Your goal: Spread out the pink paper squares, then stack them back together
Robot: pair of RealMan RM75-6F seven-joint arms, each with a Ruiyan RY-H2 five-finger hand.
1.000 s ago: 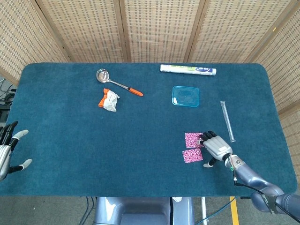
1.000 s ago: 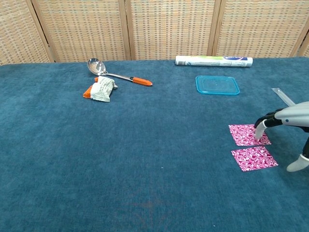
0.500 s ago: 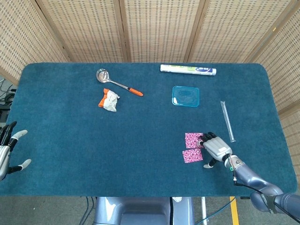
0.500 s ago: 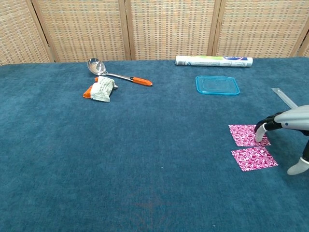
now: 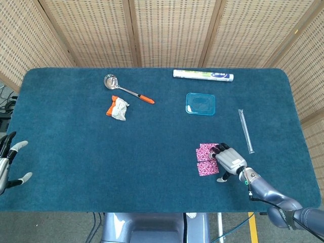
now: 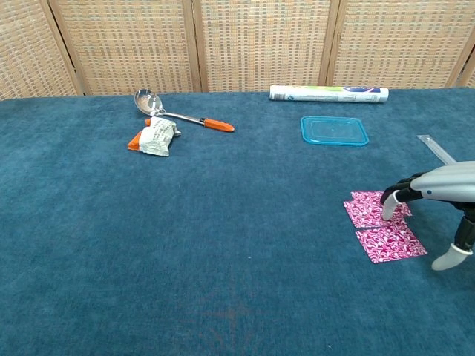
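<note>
The robot's right hand point(image 6: 429, 194) reaches in from the table's near right corner, fingertips point(image 6: 388, 204) pressed down on the upper of the two overlapping far sheets among three pink paper squares point(image 6: 369, 208) — nothing is gripped, the curled fingers are sliding the sheet to the left. The near square point(image 6: 391, 242) lies flat just in front of it, on the robot's side, and the two sheets look to touch or slightly overlap along their shared edge; the chest view does not settle which. The squares are still being spread out: the upper far square lies directly under the fingers and is being slid left, off the sheet beneath it. The right hand is plainly the nearer — the left hand point(image 5: 7, 164) hangs off the table's left edge, fingers apart and holding nothing, well apart from the paper.

Nothing stands between the squares. Beyond them to the right lies a clear plastic tube point(image 5: 245, 130), its length running away from the robot; farther back sits a blue plastic lid point(image 6: 334, 130). At the far edge rests a white roll point(image 6: 328, 93), lying crosswise. On the left, well apart, are a crumpled wrapper point(image 6: 154, 138) and a metal ladle point(image 6: 182, 112) with an orange handle tip.
</note>
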